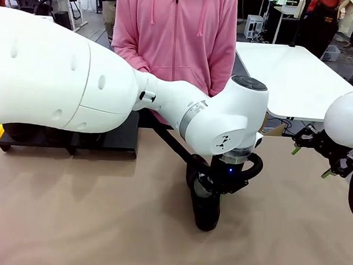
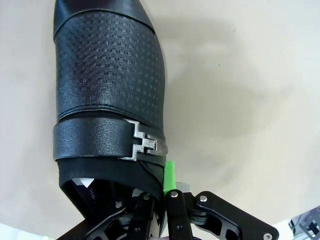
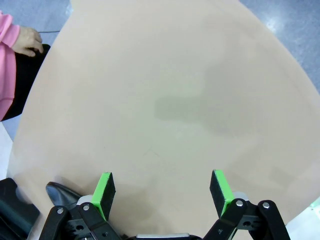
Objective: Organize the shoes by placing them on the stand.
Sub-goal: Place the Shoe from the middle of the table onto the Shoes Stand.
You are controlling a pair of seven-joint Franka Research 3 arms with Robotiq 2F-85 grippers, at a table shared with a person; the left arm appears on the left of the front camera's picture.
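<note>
Tan, matte surface (image 1: 97, 224), bare but faintly marked around the work. At its middle, left gripper (image 2: 164, 192) clamped on the collar of a black shoe (image 2: 110, 85), one green pad (image 2: 170, 175) pressed to the outer wall, toe pointing away across the tan top; textured vamp, strap and silver buckle (image 2: 145, 145) seen close. In the front view, same shoe (image 1: 207, 210) standing on the surface below the white wrist. Right gripper (image 3: 162, 192) spread wide, nothing between its pads, hovering over bare tan. Farther back left, black stand (image 1: 112, 137) behind the left arm. Beyond, person in pink hoodie (image 1: 174, 29) at the far edge, white tables and grey office floor behind.
</note>
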